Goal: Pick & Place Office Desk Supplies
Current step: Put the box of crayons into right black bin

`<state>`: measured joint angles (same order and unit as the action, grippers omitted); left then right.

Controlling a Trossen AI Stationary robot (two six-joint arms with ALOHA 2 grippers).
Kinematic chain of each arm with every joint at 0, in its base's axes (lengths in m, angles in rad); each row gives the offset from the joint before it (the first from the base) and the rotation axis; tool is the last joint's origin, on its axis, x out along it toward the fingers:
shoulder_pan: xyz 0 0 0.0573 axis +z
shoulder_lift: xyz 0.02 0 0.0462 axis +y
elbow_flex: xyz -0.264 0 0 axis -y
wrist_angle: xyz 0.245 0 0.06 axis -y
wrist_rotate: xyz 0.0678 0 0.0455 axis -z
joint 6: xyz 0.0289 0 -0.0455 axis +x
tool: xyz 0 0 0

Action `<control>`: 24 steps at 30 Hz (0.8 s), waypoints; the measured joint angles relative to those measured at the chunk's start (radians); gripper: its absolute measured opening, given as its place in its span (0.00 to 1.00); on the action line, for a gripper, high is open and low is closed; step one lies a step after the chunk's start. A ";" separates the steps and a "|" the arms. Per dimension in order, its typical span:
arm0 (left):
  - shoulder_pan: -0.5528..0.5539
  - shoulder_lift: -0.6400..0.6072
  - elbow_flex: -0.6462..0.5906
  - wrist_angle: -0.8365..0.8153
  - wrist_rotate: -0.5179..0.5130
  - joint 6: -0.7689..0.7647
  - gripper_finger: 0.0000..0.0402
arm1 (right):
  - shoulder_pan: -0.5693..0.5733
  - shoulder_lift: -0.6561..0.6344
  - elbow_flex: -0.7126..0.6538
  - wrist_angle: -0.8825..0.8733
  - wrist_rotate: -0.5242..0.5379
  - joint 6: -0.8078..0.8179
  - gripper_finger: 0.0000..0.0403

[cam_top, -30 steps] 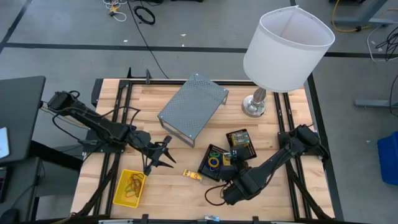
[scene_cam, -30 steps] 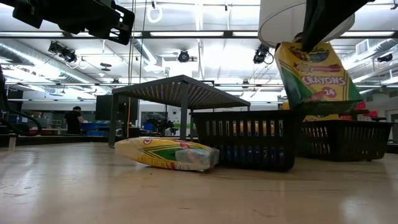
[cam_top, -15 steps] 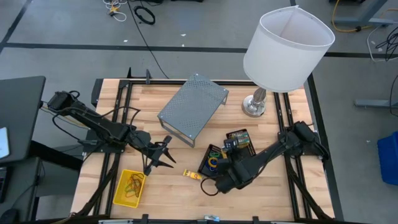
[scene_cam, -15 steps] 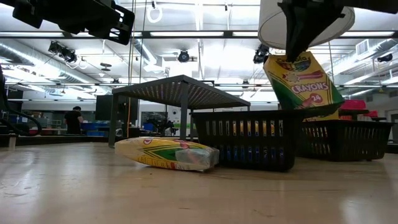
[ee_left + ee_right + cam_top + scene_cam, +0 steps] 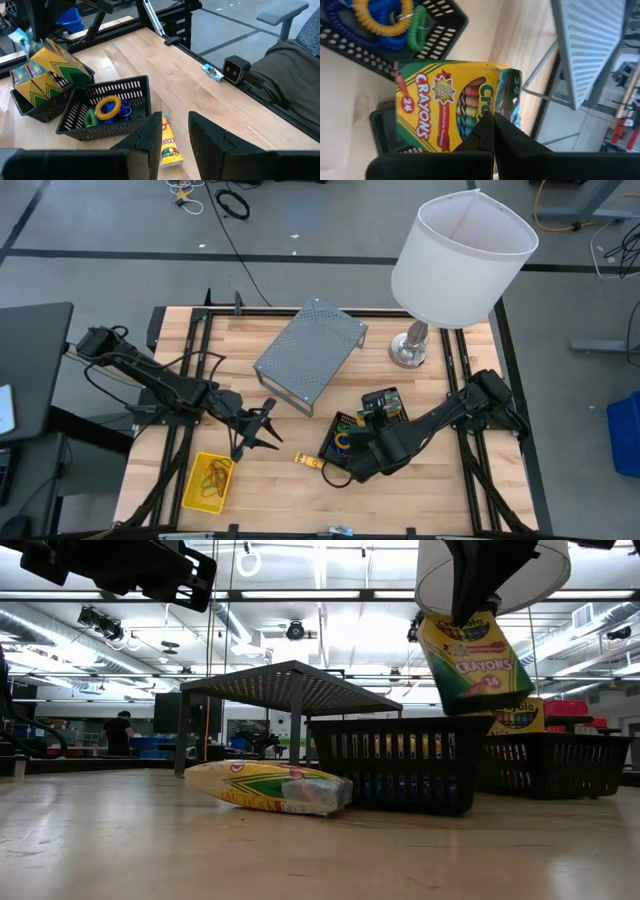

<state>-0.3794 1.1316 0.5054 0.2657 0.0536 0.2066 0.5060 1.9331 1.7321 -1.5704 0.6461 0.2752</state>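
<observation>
right gripper (image 5: 470,615) clamps a crayon box (image 5: 474,660) aloft; below it, two mesh trays (image 5: 400,762) partly filled; one box (image 5: 268,787) remains loose.

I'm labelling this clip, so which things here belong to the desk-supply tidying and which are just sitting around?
Part of the job:
- crayon box held in the right gripper
- crayon packet lying on the table
- two black mesh trays
- coil bands in the nearer tray
- yellow basket

Just lying about:
- lamp
- grey mesh stand
</observation>
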 joint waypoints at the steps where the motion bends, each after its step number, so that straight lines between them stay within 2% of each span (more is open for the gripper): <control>1: 0.000 0.000 0.000 0.000 0.000 0.000 0.26 | 0.000 0.000 0.000 -0.001 -0.009 0.000 0.00; 13: 0.000 0.000 0.000 0.001 0.000 0.000 0.26 | 0.000 0.000 0.000 0.000 -0.195 -0.062 0.00; 16: 0.000 0.000 0.000 0.001 0.000 0.000 0.26 | -0.006 0.001 0.000 -0.001 -0.271 -0.099 0.00; 24: 0.000 0.000 0.000 0.001 0.000 0.000 0.26 | -0.023 0.001 -0.051 0.000 -0.279 -0.134 0.00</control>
<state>-0.3794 1.1316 0.5053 0.2668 0.0536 0.2062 0.4827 1.9343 1.6811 -1.5700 0.3671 0.1410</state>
